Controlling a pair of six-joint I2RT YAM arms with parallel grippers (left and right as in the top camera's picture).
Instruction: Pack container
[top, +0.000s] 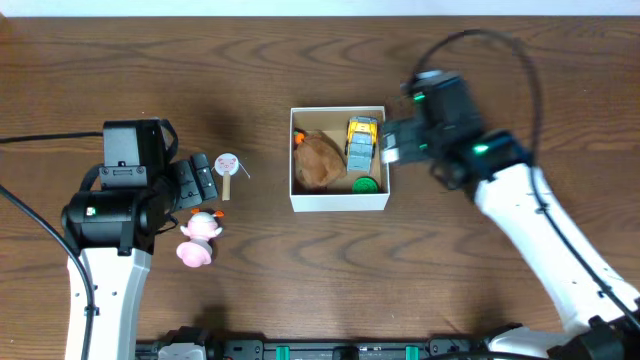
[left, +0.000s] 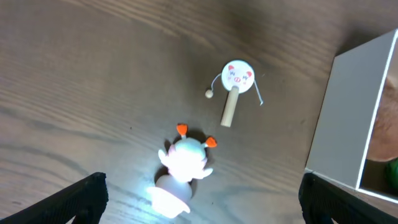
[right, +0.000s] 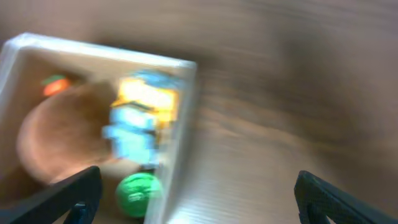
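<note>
The container (top: 338, 201), a white-walled square box with a brown inside, holds a brown plush (top: 319, 161), a yellow and blue toy truck (top: 361, 141) and a green ball (top: 365, 184). A pink and white doll (top: 199, 237) lies on the table left of it, bright in the left wrist view (left: 181, 168). A small paddle drum toy (top: 227, 168) lies above the doll and also shows in the left wrist view (left: 235, 84). My left gripper (left: 199, 202) is open, above the doll. My right gripper (right: 196, 196) is open and empty, over the container's right wall (right: 180, 143).
The wooden table (top: 480, 290) extends around the container. The right arm's white link (top: 545, 240) crosses the right side. The left arm's body (top: 120, 200) stands at the left.
</note>
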